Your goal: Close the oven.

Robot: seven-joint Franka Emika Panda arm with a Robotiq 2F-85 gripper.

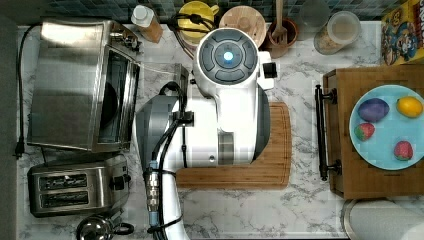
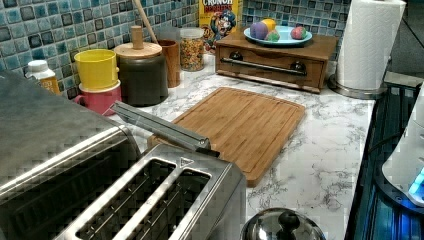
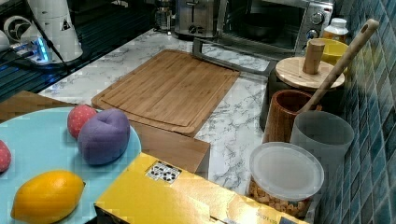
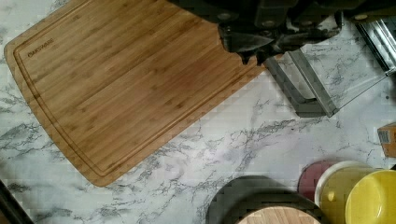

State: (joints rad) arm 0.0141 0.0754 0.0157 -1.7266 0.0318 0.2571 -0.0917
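1. The oven (image 1: 80,82) stands at the bench's end on the top view's left, just beside the two-slot toaster (image 1: 77,189). Its glass door (image 4: 348,77) is dropped fully open and lies flat over the marble, with the bar handle (image 4: 301,88) at its free edge, just beside a corner of the bamboo cutting board (image 4: 126,79).

2. I judge this to be the approach step: the door is still down and nothing of me touches it yet.

3. My gripper (image 4: 256,55) hangs high above the counter, well away from the handle. My fingertips (image 4: 244,58) sit close together with barely a gap between them, clenched on nothing.

4. The next move, as I read it, calls for getting low beside the free edge of the door, under or against the handle bar, then sweeping it up and over toward the oven's mouth along the hinge's arc.

5. Clenched fingers should serve for a push; a grasp of the bar would need them spread first.

6. The dark canister (image 4: 264,205) and yellow cup (image 4: 369,198) stand near the door's side, so my path wants to stay clear of them.
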